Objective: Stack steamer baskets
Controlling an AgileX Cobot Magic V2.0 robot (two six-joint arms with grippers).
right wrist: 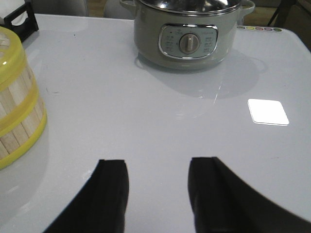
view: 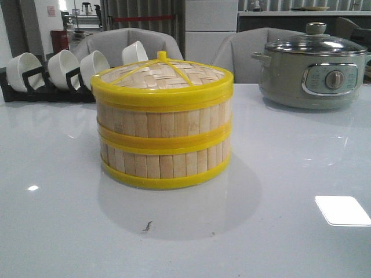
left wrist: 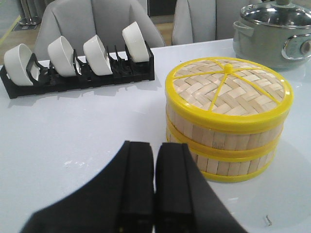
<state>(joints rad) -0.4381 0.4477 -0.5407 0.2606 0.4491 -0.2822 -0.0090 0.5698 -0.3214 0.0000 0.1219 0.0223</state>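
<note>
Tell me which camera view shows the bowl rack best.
The left wrist view: the bowl rack shows whole, four white bowls tilted in its slots. The front view shows it partly hidden behind the steamer baskets; the right wrist view catches only a corner.

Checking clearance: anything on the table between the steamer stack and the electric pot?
Nothing: bare white table separates the steamer baskets from the pot, seen in the front and right wrist views.
</note>
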